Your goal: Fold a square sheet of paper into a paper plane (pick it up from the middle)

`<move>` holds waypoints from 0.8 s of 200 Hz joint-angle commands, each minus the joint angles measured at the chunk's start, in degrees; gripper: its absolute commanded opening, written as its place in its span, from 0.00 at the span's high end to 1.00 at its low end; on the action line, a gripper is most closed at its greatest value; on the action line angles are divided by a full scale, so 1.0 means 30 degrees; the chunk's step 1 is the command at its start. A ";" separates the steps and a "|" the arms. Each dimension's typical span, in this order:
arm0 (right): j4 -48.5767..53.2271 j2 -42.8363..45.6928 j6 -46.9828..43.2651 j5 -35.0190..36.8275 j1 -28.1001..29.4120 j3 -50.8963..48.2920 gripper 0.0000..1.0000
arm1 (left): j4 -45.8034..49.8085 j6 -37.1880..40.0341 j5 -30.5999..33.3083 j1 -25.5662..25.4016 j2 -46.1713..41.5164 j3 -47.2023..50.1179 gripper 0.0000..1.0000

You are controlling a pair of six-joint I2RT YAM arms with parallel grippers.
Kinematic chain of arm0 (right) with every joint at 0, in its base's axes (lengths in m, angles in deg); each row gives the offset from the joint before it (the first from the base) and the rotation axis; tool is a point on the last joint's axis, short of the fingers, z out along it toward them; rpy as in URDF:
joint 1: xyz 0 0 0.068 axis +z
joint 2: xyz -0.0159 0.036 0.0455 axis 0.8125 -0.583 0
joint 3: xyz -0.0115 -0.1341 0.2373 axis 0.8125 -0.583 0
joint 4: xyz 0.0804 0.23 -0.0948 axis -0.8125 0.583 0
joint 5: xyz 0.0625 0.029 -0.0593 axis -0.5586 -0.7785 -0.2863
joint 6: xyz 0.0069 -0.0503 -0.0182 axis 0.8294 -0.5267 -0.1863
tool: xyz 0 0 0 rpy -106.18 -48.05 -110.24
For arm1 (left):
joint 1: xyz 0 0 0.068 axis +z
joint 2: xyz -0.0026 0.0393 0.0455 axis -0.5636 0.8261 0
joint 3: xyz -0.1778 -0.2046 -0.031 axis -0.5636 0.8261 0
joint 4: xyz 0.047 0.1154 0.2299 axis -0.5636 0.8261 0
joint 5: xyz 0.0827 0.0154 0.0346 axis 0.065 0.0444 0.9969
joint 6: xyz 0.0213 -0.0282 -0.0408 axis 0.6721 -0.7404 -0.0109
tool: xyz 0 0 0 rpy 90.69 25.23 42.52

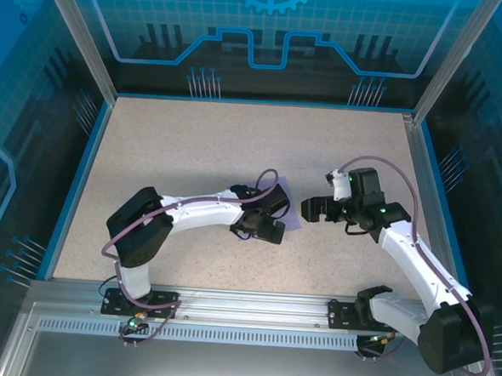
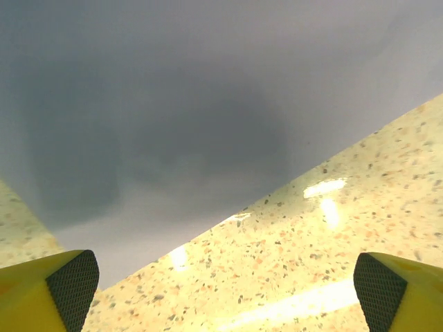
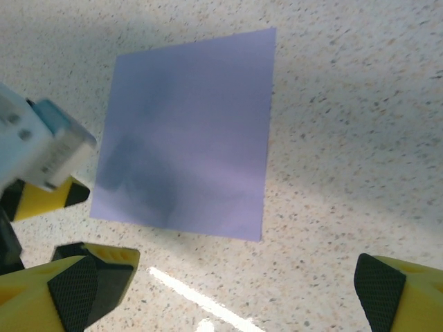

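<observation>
Worktop [image 1: 194, 150]: carries the square sheet of paper [image 3: 187, 138], which lies flat and unfolded. The sheet is square, so no long axis governs the approach.

Left gripper [image 1: 261, 227]: fingers spread, poised at the sheet's edge, with the sheet directly ahead of the fingertips.

Right gripper [image 1: 311, 210]: fingers spread, with the sheet ahead of them and apart.

Judgement: the left arm is nearer for the middle pickup.

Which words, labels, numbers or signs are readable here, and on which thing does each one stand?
No text can be read.
The paper is blank.
The white block beside it bears small dark marks, too blurred to read.
The back panel bears a gear and line drawing, no letters.
</observation>
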 commanded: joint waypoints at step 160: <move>0.0496 -1.1859 0.3162 0.6662 0.8210 0.7950 0.01 | -0.3099 0.4102 -0.6694 0.9341 -0.9625 0.8050 0.01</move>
